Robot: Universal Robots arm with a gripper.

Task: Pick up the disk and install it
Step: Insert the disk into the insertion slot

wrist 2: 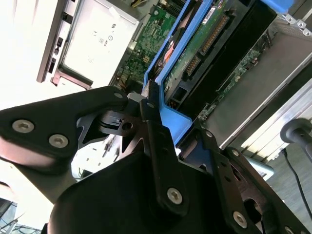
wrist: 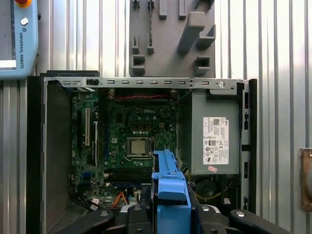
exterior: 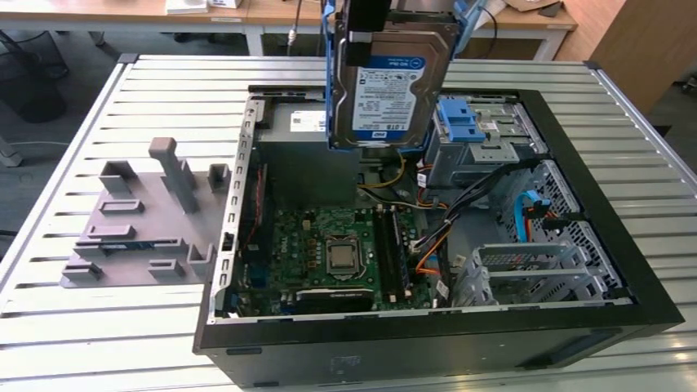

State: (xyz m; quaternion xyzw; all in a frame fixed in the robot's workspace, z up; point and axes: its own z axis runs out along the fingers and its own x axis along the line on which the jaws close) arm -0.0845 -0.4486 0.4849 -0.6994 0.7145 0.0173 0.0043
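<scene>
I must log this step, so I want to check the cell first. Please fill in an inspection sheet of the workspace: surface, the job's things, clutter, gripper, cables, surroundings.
Surface: slatted metal table, carrying an open computer case.
Job's things: the disk hangs upright above the case, with its label facing the exterior view; it is not yet in a bay.
Clutter: grey fixture plate on the table beside the case, on the exterior view's left; control pendant near the case.
Gripper: gripper shut on the disk, on its blue bracket.
Cables: orange, black and blue cables lie loose inside the case.
Surroundings: desks behind the table; wooden cabinet.
</scene>
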